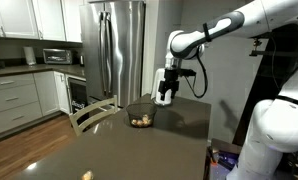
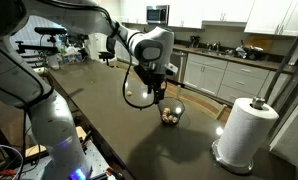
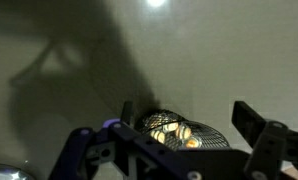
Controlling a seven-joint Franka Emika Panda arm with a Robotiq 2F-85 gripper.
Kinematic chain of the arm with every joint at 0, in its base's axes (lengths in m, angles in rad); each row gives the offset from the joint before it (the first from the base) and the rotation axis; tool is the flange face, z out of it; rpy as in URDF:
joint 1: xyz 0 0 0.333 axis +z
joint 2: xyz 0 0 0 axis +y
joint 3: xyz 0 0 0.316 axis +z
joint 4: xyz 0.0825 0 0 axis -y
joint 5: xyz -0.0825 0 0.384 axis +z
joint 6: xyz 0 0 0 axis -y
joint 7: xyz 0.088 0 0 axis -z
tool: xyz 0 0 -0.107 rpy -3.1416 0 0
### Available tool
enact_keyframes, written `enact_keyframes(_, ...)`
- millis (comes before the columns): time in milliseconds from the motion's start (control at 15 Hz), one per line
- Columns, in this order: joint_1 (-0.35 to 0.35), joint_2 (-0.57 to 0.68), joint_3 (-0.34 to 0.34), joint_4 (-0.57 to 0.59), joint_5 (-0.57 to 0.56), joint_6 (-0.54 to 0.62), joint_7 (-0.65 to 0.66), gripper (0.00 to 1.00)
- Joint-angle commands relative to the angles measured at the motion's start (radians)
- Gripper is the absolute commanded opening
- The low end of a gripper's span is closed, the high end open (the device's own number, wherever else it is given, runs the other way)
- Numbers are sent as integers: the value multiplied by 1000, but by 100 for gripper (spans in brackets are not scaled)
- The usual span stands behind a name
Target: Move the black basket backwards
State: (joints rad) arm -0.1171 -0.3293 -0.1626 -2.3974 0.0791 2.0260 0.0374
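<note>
Several tan lumps (image 3: 175,131) in black basket (image 1: 141,119), tool (image 1: 165,98) nr it.

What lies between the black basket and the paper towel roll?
Nothing. In an exterior view, only bare table shows between the basket and the roll.

Black wire basket (image 3: 185,131), glossy steel refrigerator (image 1: 116,50)

black basket (image 1: 141,120) on table (image 1: 109,152) | lumps (image 3: 175,131) in basket | tool (image 1: 165,98) above it | paper-towel roll (image 2: 242,128) nearby on table
</note>
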Motion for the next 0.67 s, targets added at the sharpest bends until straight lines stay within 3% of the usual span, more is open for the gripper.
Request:
enact_keyframes(0,0,126,14,75,19,72,18,100)
enact_keyframes(600,-14,303,5,136,38,223,43,100)
